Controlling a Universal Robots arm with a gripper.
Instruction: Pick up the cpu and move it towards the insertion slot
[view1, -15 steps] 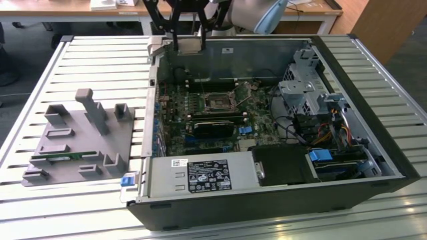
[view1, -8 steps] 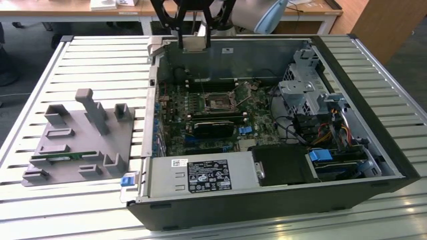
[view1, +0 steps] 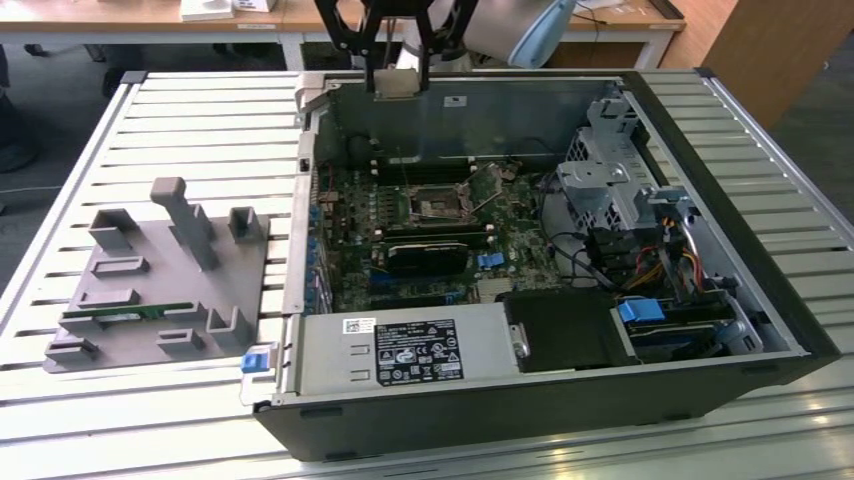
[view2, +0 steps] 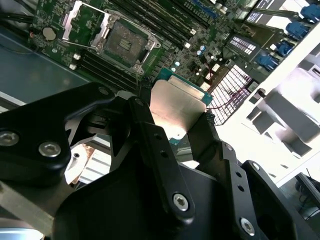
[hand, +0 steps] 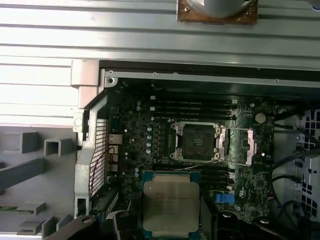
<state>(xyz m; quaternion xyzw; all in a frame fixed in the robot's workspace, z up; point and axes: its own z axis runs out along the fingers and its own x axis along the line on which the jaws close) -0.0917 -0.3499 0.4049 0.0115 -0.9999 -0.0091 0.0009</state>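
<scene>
You're looking at an open computer case (view1: 747, 300) on a slatted table (view1: 200, 120), its insertion slot (hand: 196, 142) lying uncovered on the motherboard (hand: 150, 145). Above the case's rear edge, your gripper (view2: 170, 127) pinches the cpu (view2: 177, 107) by its edges, held apart from the slot.

I see the cpu (hand: 171, 208), silver-grey with a teal-green rim, in my black tool (view2: 172, 132). The insertion slot (hand: 196, 142) is dark inside a shiny frame, on a green motherboard (hand: 150, 150).
</scene>
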